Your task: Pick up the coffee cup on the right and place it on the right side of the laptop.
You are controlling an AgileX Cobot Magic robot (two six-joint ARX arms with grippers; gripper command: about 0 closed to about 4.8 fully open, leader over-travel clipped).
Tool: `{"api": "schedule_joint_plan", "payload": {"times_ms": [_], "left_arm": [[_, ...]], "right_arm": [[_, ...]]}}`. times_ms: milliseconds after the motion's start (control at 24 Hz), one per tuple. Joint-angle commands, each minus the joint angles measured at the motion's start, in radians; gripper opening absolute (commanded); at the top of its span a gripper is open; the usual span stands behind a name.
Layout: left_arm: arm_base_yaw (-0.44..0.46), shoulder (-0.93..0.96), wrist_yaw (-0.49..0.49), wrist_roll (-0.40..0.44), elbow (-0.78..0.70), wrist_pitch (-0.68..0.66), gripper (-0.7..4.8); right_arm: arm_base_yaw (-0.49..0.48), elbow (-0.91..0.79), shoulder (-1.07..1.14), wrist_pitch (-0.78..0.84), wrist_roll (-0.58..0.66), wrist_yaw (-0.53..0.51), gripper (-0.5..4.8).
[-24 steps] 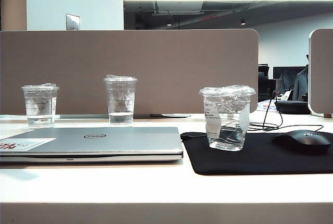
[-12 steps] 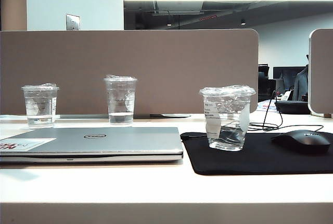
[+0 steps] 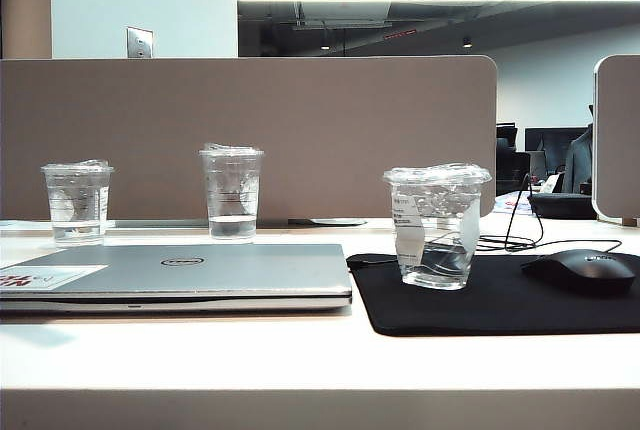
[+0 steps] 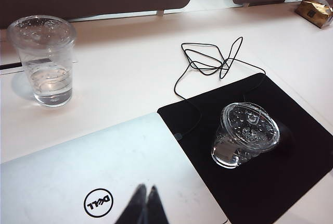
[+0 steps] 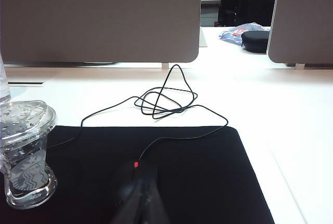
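Observation:
The coffee cup (image 3: 437, 225) is short, wide and clear, with a crinkled film top and a white label. It stands on the black mouse mat (image 3: 500, 302), just right of the closed silver Dell laptop (image 3: 180, 272). In the left wrist view my left gripper (image 4: 145, 204) hovers shut and empty over the laptop lid (image 4: 67, 172), with the cup (image 4: 244, 135) off to one side. My right gripper (image 5: 143, 203) is shut and empty, pointing level toward the black mouse (image 5: 130, 179), and the cup (image 5: 23, 153) stands apart from it. Neither gripper shows in the exterior view.
Two other clear cups (image 3: 77, 202) (image 3: 231, 193) stand behind the laptop, in front of a grey partition (image 3: 250, 130). The mouse (image 3: 585, 270) lies near the mat's middle. Its thin black cable (image 5: 164, 99) loops over the white desk behind the mat.

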Motion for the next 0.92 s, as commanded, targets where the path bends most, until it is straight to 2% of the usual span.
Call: {"api": "schedule_joint_plan", "payload": {"times_ms": [42,417,542,583,708,792,917], "left_arm": [[0.0,-0.002,0.006,-0.002,0.004,0.013,-0.05],[0.0,-0.019,-0.013,0.002,0.002,0.021,-0.06],[0.003,-0.071,-0.045,0.076,-0.047,0.068,-0.06],[0.003,-0.092,-0.068,0.089,-0.08,0.11,-0.06],[0.025,-0.235,-0.136,0.092,-0.305,0.399,-0.06],[0.06,-0.33,-0.135,0.104,-0.41,0.462,-0.06],[0.113,-0.442,-0.136,0.14,-0.512,0.481,-0.06]], "right_arm": [[0.0,-0.006,-0.002,0.018,0.001,0.005,-0.05],[0.0,-0.006,-0.002,0.018,0.001,0.005,-0.05],[0.0,-0.006,-0.002,0.018,0.001,0.005,-0.05],[0.0,-0.006,-0.002,0.018,0.001,0.005,-0.05],[0.0,-0.006,-0.002,0.018,0.001,0.005,-0.05],[0.0,-0.006,-0.002,0.018,0.001,0.005,-0.05],[0.0,-0.006,-0.002,0.019,0.001,0.005,-0.05]]}}
